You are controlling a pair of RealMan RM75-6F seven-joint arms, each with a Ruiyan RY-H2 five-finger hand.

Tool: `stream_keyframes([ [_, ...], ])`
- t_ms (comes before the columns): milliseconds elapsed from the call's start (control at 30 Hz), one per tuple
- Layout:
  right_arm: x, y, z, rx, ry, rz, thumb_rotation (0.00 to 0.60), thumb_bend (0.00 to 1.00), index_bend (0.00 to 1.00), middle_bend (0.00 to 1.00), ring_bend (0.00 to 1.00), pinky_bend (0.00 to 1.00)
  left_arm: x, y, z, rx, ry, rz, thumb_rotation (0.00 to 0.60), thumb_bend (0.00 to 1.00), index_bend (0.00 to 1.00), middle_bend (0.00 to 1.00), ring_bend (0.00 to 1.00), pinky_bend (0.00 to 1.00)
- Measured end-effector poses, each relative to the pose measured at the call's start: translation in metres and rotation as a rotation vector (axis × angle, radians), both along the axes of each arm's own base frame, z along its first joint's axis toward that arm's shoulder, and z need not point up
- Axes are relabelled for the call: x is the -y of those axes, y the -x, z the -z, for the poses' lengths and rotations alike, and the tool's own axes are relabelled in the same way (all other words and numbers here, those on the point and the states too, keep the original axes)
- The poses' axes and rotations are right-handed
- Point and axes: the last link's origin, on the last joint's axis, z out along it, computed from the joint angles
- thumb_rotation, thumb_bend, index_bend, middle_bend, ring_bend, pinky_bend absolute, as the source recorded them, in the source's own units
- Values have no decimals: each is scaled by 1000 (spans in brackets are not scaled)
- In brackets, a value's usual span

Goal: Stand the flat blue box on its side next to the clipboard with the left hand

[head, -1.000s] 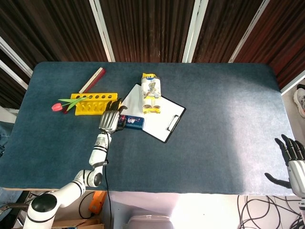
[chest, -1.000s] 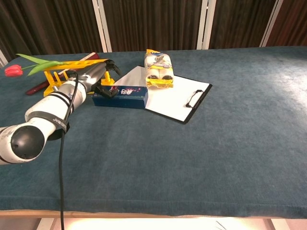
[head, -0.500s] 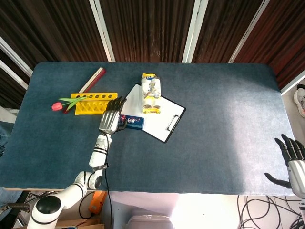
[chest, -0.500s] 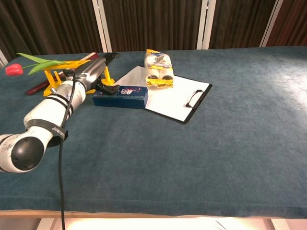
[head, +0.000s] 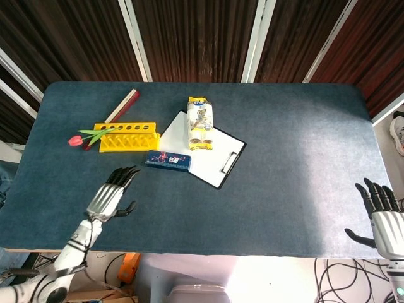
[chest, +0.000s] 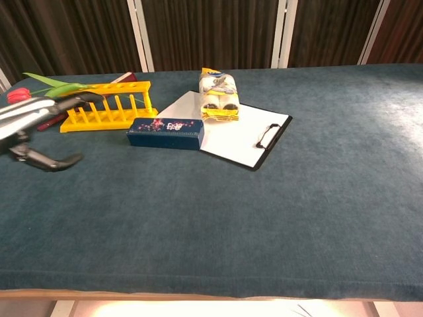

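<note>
The flat blue box (head: 168, 160) (chest: 165, 133) stands on its long side on the blue table, its right end touching the clipboard's left edge. The clipboard (head: 211, 151) (chest: 244, 135) holds white paper, with its black clip toward the front right. My left hand (head: 112, 197) (chest: 30, 125) hovers open with fingers spread, well to the front left of the box and apart from it. My right hand (head: 380, 213) is open at the table's front right corner, far from everything; the chest view does not show it.
A yellow and white packet (head: 201, 122) (chest: 219, 94) lies on the clipboard's far end. Behind the box stands a yellow rack (head: 125, 137) (chest: 106, 111), with a red tulip (head: 81, 139) (chest: 20, 94) and a red ruler (head: 122, 106) at its left.
My left hand has let go of the box and pulled back toward the front left of the table. The box stays standing on its side. The right hand shifted slightly.
</note>
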Motion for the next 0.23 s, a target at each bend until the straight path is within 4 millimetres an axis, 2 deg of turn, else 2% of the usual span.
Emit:
stream_keyframes([
  [67,0,-1,2,-5,2,2,600,177,0,0,0,0,15,9,-18,-18,-42,-7,600,360,0,0,0,15],
  [233,1,-1,3,-8,10,5,600,177,0,0,0,0,42,40,-36,-69,-184,-42,600,361,0,0,0,15],
])
